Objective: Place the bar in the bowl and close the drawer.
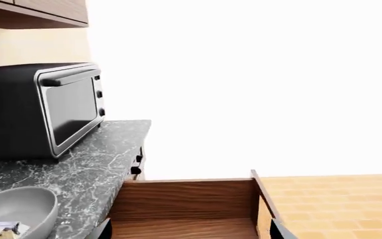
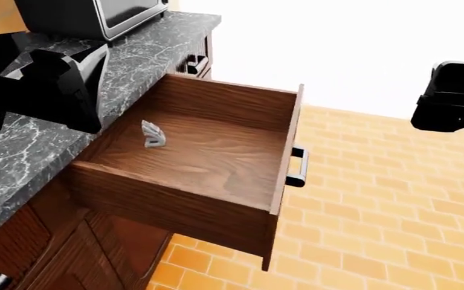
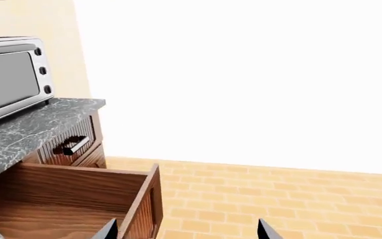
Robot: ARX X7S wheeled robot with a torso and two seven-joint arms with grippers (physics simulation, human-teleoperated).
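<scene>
We see the bowl (image 1: 15, 211) cut off by the left wrist frame's edge; the pale wrapped item inside it (image 1: 2, 230) is too cropped to identify. The left gripper (image 1: 187, 230) shows only two dark fingertips at the frame edge. The right gripper (image 3: 187, 230) is likewise reduced to two tips. In the head view, the left arm (image 2: 51, 84) hides part of the countertop (image 2: 22, 151). The toaster oven (image 2: 95, 15) is cropped.
</scene>
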